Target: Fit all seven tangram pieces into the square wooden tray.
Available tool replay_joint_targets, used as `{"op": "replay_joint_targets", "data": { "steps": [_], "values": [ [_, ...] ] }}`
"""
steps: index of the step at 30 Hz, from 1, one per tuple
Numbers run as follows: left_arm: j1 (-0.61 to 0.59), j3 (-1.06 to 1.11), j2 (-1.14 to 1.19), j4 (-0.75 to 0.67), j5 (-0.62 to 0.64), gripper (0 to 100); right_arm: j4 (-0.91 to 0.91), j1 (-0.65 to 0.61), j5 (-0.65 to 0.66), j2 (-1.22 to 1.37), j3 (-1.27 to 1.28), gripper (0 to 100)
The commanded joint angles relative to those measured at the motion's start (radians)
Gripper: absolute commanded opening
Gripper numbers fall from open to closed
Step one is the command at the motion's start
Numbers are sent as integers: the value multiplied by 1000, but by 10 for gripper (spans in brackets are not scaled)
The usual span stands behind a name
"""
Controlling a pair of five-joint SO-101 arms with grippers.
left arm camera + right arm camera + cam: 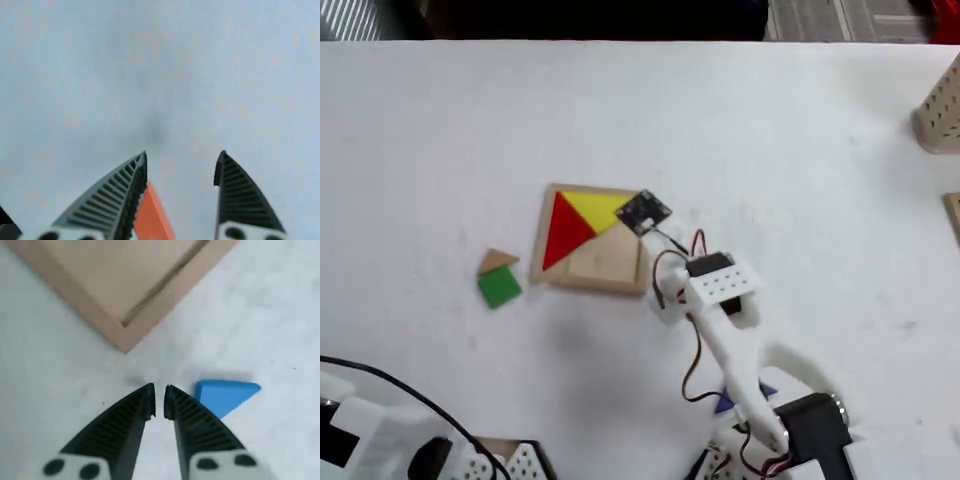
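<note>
The square wooden tray [595, 282] lies mid-table with a red triangle [563, 235] and a yellow triangle [595, 208] inside; the remainder of its floor is bare. Left of it lie a green square [500, 288] and a tan triangle [498, 262], touching. My right gripper [159, 390] is shut on nothing, hovering just off the tray's near corner [75, 294], with a blue piece [225, 394] beside one fingertip. In the high view that arm [720, 285] stretches from the front right. My left gripper [182, 157] is open over bare table, an orange piece [152, 215] below its fingers.
A beige holder full of holes stands at the far right edge. A bit of blue [725, 403] peeks from under the right arm near its base. The left arm [380, 440] sits at the front left corner. Dark floor runs behind the table's far edge.
</note>
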Motion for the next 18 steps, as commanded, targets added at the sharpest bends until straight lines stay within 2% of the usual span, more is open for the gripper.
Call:
{"op": "replay_joint_targets", "data": {
  "steps": [1,10,18],
  "values": [
    [-7,-54,15,-69,-8,234,-10,-7,12,-7,-3,48],
    [-8,-54,76,-140,-8,234,-10,-7,12,-7,-3,48],
    [-8,-34,163,-133,-8,234,-10,-7,12,-7,-3,48]
  ]
}}
